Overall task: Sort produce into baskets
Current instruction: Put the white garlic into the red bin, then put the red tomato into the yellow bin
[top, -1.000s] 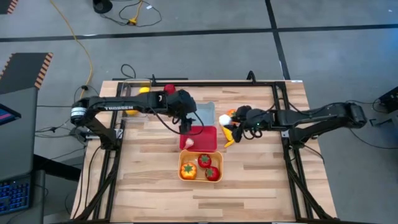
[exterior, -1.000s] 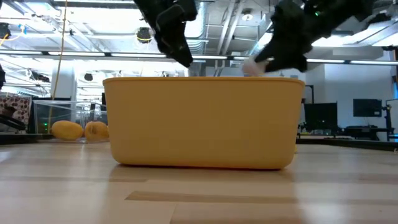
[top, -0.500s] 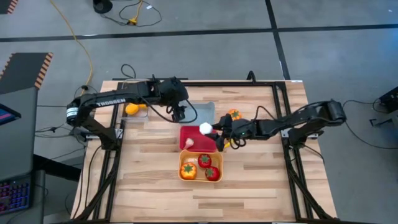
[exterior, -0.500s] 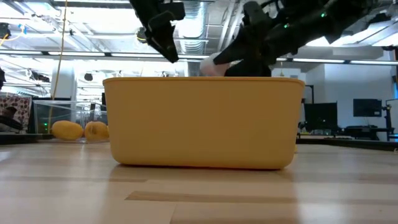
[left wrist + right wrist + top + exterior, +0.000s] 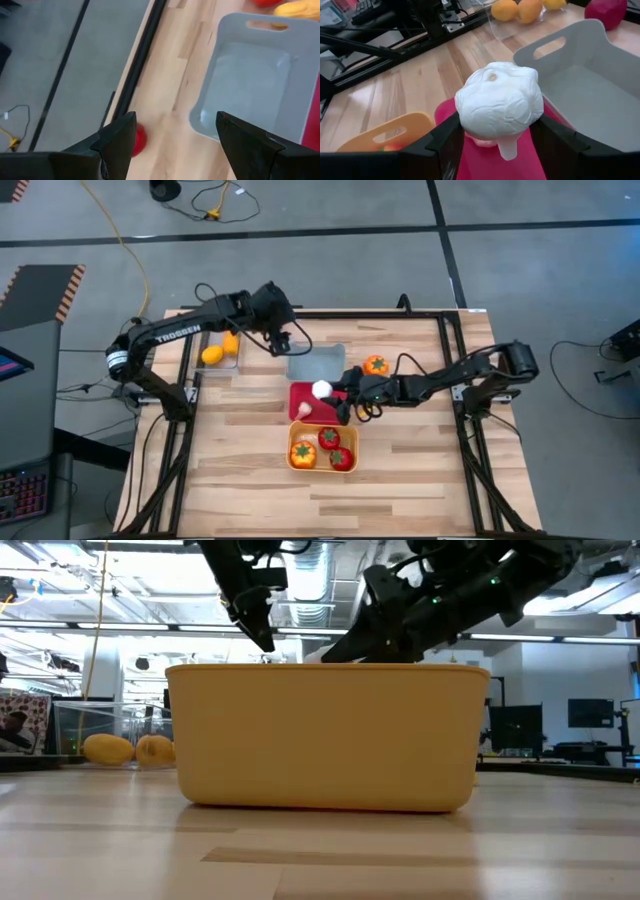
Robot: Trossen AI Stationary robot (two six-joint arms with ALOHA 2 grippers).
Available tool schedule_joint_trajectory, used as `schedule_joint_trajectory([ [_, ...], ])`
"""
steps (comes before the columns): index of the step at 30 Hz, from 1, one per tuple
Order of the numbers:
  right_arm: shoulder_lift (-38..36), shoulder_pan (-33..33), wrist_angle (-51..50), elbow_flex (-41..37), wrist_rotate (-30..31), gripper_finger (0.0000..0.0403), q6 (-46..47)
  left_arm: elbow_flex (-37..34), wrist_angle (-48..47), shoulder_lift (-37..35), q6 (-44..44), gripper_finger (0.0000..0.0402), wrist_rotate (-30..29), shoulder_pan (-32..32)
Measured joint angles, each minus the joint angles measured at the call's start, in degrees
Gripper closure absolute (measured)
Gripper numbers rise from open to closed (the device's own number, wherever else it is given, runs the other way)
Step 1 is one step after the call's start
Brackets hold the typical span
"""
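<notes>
The right pincer [image 5: 335, 392] sat near frame centre in the high view, pinching a white garlic bulb [image 5: 322, 389] over the upper edge of the red tub [image 5: 305, 396]. In the right wrist view the bulb [image 5: 499, 102] filled the gap btwn both fingers, stem end down, w/ red plastic directly below it. Held there, I'd judge, because that tub was the garlic bin: a pale piece, prob. another bulb [image 5: 304, 410], already lay in it at left. Next step looked like a release, w/ little risk beyond a bounce off the rim.

The left pincer [image 5: 283, 345] was up and left of centre, just past the upper-left corner of the blue-grey tub [image 5: 318, 362]. Its fingers were spread w/ nothing btwn them, per the left wrist view. That view also caught a red piece [image 5: 138, 138] on the bench [image 5: 410, 470] near the rail, tucked behind one finger; likely the arm's next target, hence the spread fingers.

The orange tub [image 5: 322, 467] below the red one held two tomatoes [image 5: 341, 459] and an orange-yellow piece [image 5: 303, 452]. The clear tray [image 5: 205, 342], far upper left, held yellow-orange fruit [image 5: 212, 355]. One orange green-stemmed piece [image 5: 376, 365] still lay loose on the bench, right of the blue-grey tub, which was empty.
</notes>
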Motion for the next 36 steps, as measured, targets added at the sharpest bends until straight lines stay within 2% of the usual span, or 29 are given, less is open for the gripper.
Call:
schedule_joint_trajectory([
  [8, 3.10, 0.00, 0.07, 1.18, 0.00, 0.0151, -0.02, 0.00, 0.00, 0.00, 2.32, 0.0140, 0.12, 2.23],
  [25, 3.07, -0.17, -0.43, 1.18, -0.94, 0.0046, -0.04, 0.00, 0.02, 0.02, 4.59, 0.0140, 0.29, 4.40],
  [30, 3.05, -0.17, -0.42, 1.18, -0.94, 0.0038, -0.04, -0.04, 0.21, 0.56, 4.97, 0.0140, 1.13, 7.98],
  [36, 3.05, -0.17, -0.45, 1.18, -0.94, 0.0038, -0.04, -0.04, 1.88, 1.74, 12.09, 0.0140, 6.00, 11.33],
])
